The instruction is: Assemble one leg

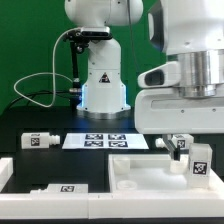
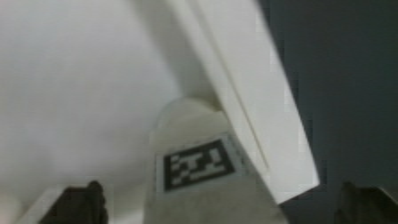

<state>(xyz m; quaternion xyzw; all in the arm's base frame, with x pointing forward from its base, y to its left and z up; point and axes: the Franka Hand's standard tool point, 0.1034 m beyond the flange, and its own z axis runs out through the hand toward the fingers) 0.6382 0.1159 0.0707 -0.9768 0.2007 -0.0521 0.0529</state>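
My end effector [image 2: 210, 208] spread, hanging over leg [image 2: 199, 150] – fingers either side, nothing pinched, lined up for grab, I judge. Leg stands upright on big white panel [image 1: 150, 168] on table [image 1: 60, 150], exterior view's right. Marker board [image 1: 105, 140] behind – untouched.

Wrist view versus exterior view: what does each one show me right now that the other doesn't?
Only the wrist view shows a close look down between the fingertips at a tagged white leg standing upright on a large white panel.

Only the exterior view shows the wider layout: the marker board, a small tagged part at that view's left, another tagged piece in front, and the arm's base.

Both show the hand low over white furniture parts.
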